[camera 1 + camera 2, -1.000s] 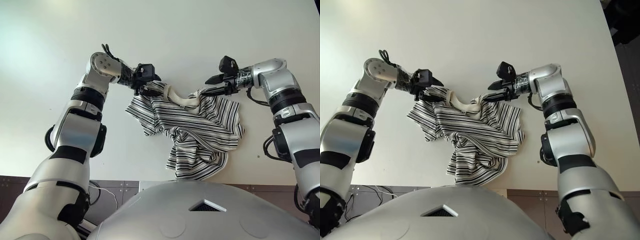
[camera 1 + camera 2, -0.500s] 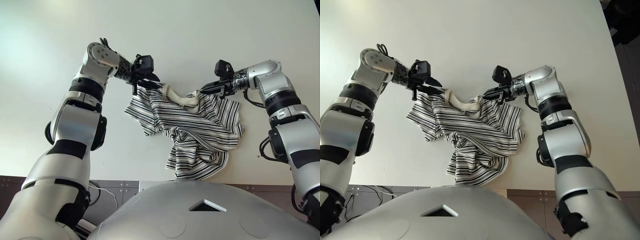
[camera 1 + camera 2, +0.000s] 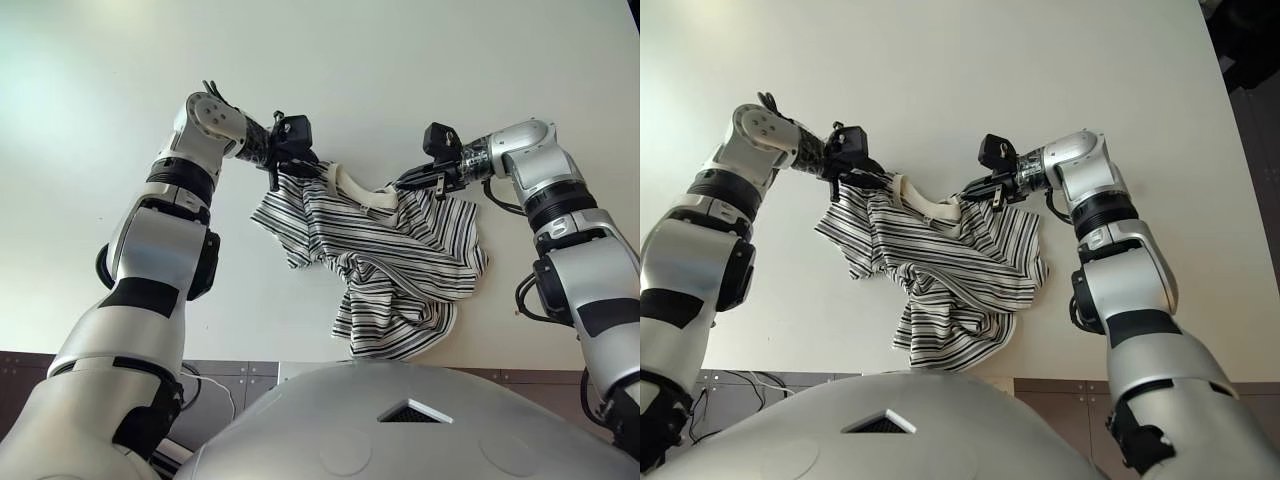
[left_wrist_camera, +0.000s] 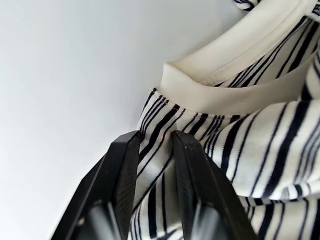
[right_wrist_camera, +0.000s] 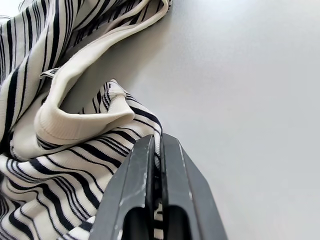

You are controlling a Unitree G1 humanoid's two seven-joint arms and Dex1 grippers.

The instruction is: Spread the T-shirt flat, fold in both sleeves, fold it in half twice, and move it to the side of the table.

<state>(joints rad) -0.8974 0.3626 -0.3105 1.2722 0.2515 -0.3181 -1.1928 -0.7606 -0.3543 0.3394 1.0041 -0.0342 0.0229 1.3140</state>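
Note:
A black-and-white striped T-shirt (image 3: 385, 265) with a cream collar (image 3: 362, 192) lies crumpled on the white table (image 3: 400, 70), its lower part bunched toward the near edge. My left gripper (image 3: 284, 171) is shut on the shirt's shoulder just left of the collar; in the left wrist view striped cloth (image 4: 160, 135) is pinched between the black fingers (image 4: 125, 165). My right gripper (image 3: 412, 180) is shut on the shoulder right of the collar, and the right wrist view shows its fingers (image 5: 150, 165) closed on the striped fabric (image 5: 125, 115).
The white table stretches wide beyond and to both sides of the shirt. Its near edge (image 3: 130, 352) runs just behind the shirt's lowest fold, with dark flooring and cables below it.
Both grippers, barely moving, have closed on the shoulders; the collar end of the shirt has stayed where it was.

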